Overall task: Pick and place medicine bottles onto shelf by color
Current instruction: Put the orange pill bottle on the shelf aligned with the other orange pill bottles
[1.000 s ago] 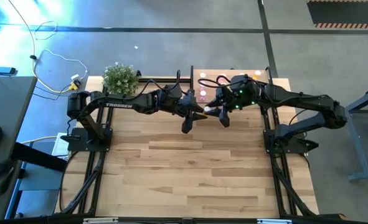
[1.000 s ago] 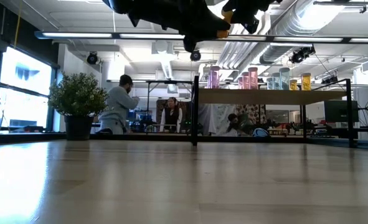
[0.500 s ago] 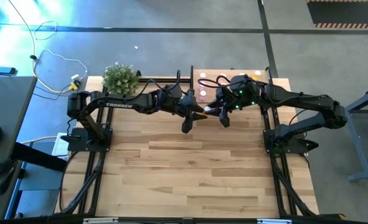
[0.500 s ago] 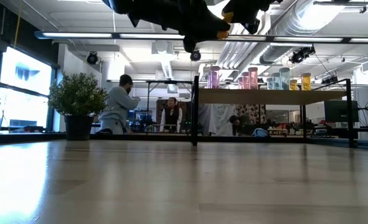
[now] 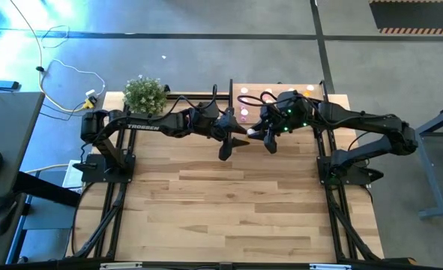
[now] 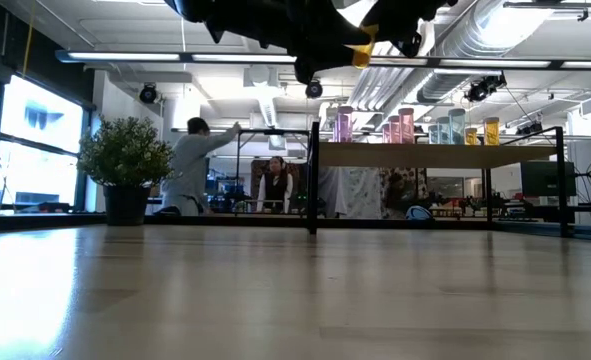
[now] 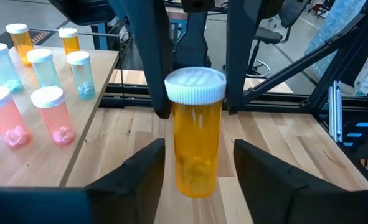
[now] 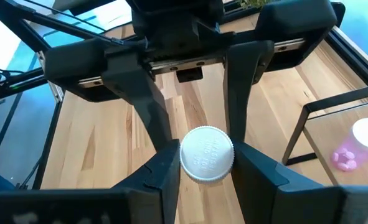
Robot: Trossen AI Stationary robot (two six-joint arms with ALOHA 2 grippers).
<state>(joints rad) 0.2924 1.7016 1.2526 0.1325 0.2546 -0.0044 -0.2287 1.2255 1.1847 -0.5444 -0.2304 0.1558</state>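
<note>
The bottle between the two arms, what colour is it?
Orange bottle with a white cap; the left wrist view shows it best.

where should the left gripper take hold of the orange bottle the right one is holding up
On the bare orange body below the white cap. The right gripper pinches the orange bottle at the cap, upright, so the left gripper should close from either side of the lower body.

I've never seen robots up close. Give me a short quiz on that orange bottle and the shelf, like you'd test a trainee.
1. True or false: the orange bottle sits between the spread fingers of the left tool.
2. The right tool grips the bottle at: A its base, B its cap, C nowhere.
3. Fill in: the pink bottles on the shelf have ____ caps.
Key: 1 true; 2 B; 3 white.
</note>
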